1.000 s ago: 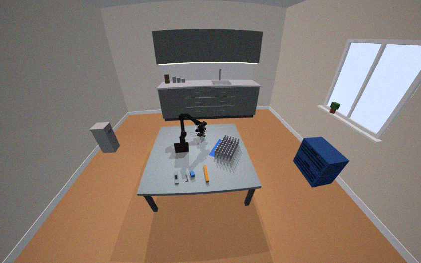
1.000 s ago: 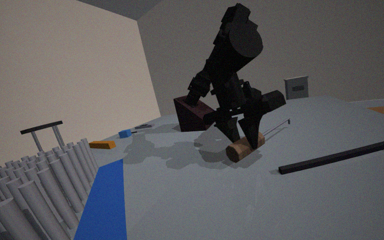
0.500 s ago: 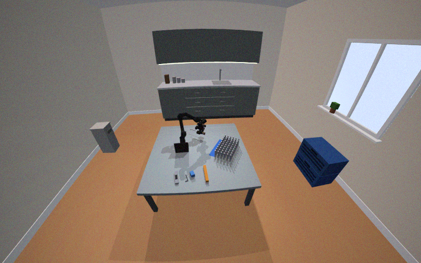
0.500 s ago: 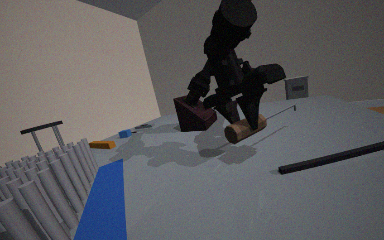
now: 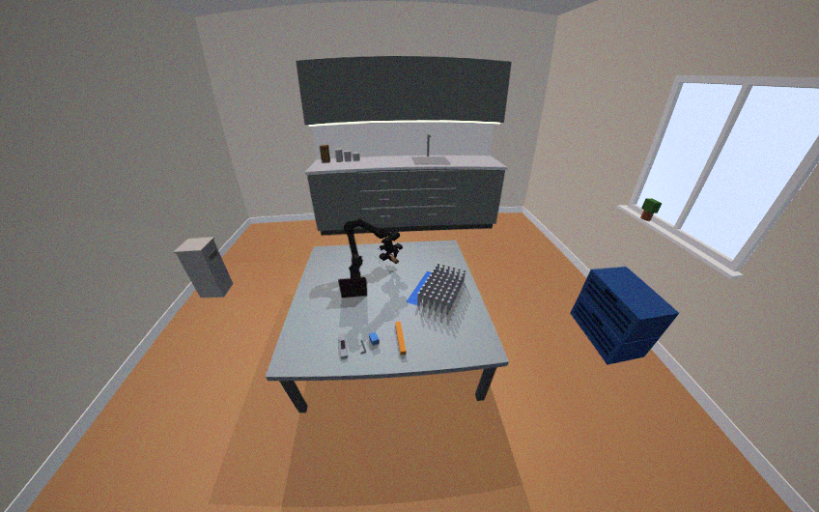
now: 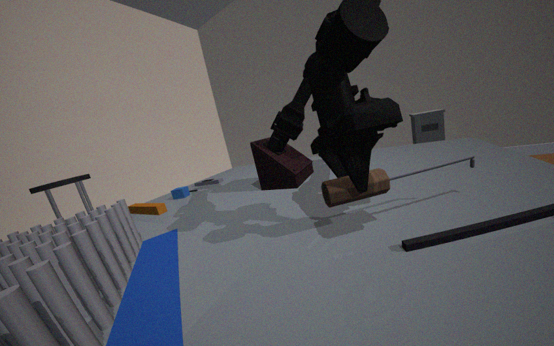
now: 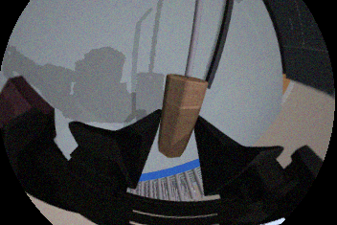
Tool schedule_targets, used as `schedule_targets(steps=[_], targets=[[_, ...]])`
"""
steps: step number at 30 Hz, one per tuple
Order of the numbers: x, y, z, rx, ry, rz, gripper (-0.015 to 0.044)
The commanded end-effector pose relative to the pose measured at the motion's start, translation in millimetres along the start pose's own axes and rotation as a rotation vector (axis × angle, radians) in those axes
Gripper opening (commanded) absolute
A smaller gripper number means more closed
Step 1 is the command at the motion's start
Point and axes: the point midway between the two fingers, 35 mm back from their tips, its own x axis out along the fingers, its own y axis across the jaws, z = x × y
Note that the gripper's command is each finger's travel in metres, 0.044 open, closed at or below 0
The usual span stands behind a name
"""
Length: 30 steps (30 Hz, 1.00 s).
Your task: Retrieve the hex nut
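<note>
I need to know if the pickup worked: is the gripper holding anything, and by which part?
Yes. The gripper is shut on the hook tool, gripping its wooden handle, with the thin metal rod sticking out free beyond the fingers.

The grey tabletop point(image 6: 356, 292) carries the arm's dark base block point(image 6: 279, 168), a blue taped strip point(image 6: 151, 284) just beside the field of standing grey spacers point(image 6: 55, 266), and a black L-shaped bar point(image 6: 485, 226). Toward its far edge lie an orange block point(image 6: 147, 208), a small blue block point(image 6: 179, 192) and two small dark items point(image 5: 352, 347).
</note>
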Motion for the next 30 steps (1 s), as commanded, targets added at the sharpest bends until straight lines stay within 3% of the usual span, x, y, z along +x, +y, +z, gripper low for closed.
schedule_targets(steps=[1, 30], targets=[[-1.4, -1.5, 0.9, 0.049, 0.016, -0.013, 0.0], [37.9, 6.8, -0.3, 0.043, 0.011, -0.012, 0.0]])
